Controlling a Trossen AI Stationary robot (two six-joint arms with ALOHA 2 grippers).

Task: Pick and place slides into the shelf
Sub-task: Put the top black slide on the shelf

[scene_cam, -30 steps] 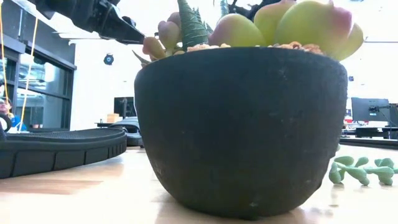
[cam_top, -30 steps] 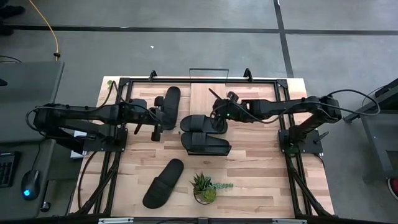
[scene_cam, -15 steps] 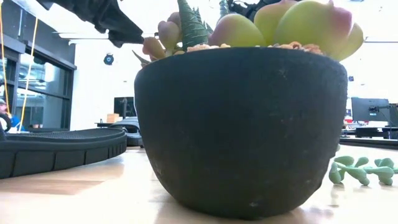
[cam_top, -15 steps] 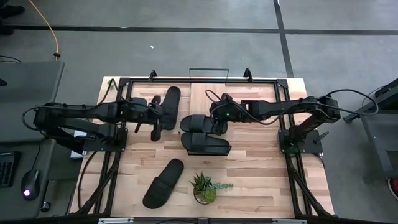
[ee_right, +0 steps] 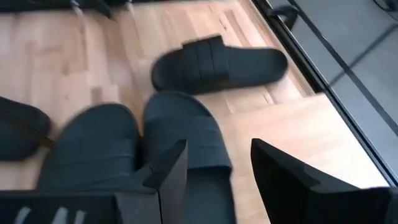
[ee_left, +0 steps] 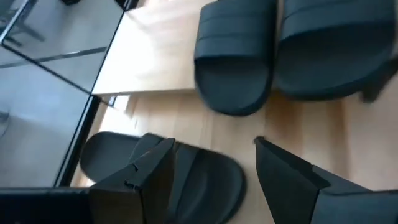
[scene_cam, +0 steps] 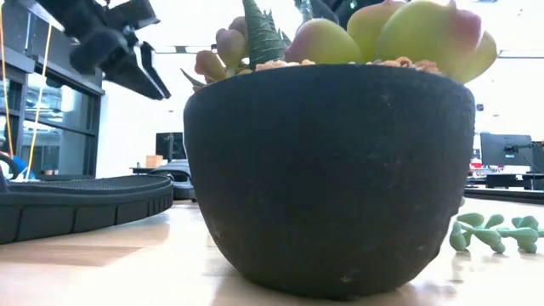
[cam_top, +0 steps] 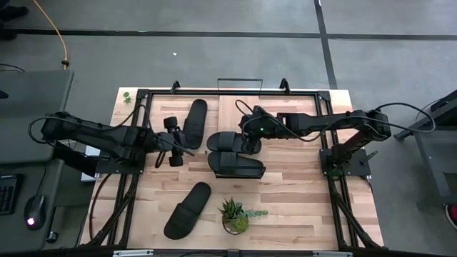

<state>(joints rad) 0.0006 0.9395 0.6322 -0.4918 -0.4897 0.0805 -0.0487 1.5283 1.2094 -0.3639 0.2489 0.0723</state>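
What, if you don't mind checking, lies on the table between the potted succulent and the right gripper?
In the high view, the pair of slides lying side by side sits between the potted succulent and the right gripper, with bare tabletop between plant and slides.

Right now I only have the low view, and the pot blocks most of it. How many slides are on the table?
Observer: Four slides: one at the back left, two side by side at centre, and one beside the plant, the one you see.
Operator: Whose gripper is at my top left?
Observer: The left gripper. Its jaws are open and empty, and it hovers by the back-left slide.
Operator: And the right?
Observer: The right gripper hangs over the centre pair, jaws open, holding nothing.
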